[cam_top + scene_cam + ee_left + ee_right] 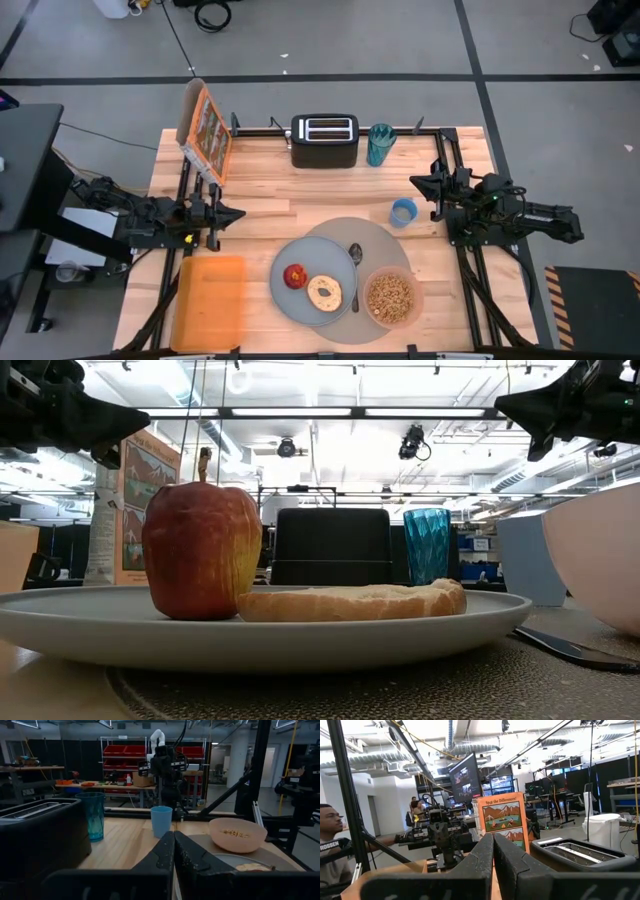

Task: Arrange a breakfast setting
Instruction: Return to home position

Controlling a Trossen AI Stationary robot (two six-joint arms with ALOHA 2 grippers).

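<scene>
Two claws pinched closed: we see the left gripper [236,213] mid-left, the right gripper [416,182] mid-right. Lower centre, plate [283,295] on mat [340,232] carries apple [295,276] and bagel [324,292]; spoon [355,262], bowl [414,282] right; toaster [324,140] upper centre.

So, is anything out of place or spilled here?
Nothing spilled. The plate overhangs the mat's left edge; the cup stands just off it. Left gripper and right gripper wait at the sides.

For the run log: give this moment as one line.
left gripper shut, left side | right gripper shut, right side | apple, bagel on plate | spoon beside plate
</scene>
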